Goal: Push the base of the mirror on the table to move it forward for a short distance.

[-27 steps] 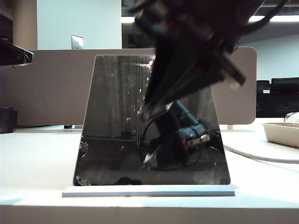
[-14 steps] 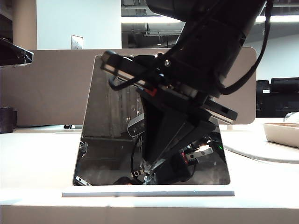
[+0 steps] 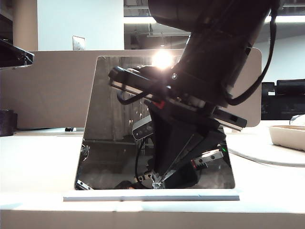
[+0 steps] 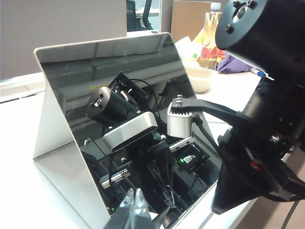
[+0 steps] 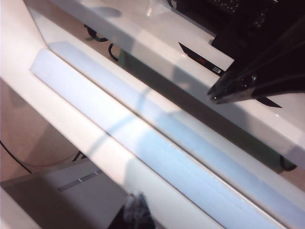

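Base of the mirror (image 3: pixel 151 195) just beneath closed right gripper (image 3: pixel 155 182); left gripper (image 4: pixel 135 202) closed nearby.

1. A beige partition (image 3: pixel 47 86) stands along the table's far edge.
2. A white tray (image 3: pixel 288 136) sits at the right edge.
3. A bottle (image 4: pixel 209 36) stands behind a bowl (image 4: pixel 200 78).

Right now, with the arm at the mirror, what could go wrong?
The right tool, seemingly shut, hangs by the dark glossy trapezoid mirror just above its thin white slab base; it could strike the glass, tipping it. The base lies near the white table's front edge, so overshoot matters. The left tool waits beside.
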Robot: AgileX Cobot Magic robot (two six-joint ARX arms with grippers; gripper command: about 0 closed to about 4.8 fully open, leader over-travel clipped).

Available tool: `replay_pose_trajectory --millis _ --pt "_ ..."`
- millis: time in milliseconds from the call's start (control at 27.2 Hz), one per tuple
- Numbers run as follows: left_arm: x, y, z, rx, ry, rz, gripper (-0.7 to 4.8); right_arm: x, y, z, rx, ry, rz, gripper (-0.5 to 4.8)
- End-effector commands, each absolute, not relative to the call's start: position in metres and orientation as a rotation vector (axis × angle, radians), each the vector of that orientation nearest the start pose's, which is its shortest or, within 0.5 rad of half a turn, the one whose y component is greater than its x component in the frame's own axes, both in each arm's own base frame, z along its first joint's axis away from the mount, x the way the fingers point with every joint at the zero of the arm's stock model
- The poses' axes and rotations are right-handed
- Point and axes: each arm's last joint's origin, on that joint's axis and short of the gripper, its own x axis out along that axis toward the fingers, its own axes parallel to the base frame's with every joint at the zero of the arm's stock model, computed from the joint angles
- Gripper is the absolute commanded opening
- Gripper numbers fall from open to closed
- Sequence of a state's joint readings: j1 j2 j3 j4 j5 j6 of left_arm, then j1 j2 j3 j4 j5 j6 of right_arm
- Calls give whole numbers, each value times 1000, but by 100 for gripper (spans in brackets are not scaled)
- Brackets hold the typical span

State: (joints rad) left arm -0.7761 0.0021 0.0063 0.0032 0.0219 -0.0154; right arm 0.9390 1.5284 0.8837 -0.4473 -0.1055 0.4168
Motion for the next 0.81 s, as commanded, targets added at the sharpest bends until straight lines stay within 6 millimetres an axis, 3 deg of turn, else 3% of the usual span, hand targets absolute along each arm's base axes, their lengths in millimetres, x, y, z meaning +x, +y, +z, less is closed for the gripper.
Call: replay_pose_trajectory --millis 37,808 --pt "69 -69 167 -18 -14 -798 -1 165 231 181 -119 1202 699 -6" --pt "69 -69 167 -18 -14 -799 -1 169 229 163 -129 1240 668 -6"
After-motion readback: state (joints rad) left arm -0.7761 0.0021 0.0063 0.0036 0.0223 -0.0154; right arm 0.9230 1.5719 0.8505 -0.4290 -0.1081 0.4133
